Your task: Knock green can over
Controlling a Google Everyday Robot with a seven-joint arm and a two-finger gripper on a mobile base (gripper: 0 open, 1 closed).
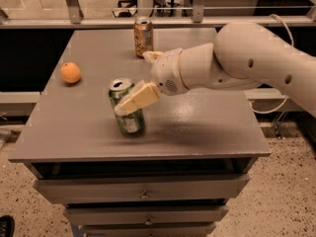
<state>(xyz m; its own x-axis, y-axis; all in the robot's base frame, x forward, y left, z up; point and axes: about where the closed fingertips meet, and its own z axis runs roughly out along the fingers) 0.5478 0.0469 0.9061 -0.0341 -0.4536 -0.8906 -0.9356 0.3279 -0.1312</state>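
Green can (129, 122), aluminium cylinder, tilts against cream jaws.

Glossy metal green can (131, 125), smooth matt cream plastic pincer (136, 85) against it, matt grey tabletop (207, 127)

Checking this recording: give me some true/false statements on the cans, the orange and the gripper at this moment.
1. The green can lies flat on the table. False: it is on its base, seemingly tilted.
2. One of the fingers of the gripper lies across the green can's side. True.
3. The orange touches the green can. False: it sits apart, near the table's edge.
4. The brown can stands upright at the table's far side. True.
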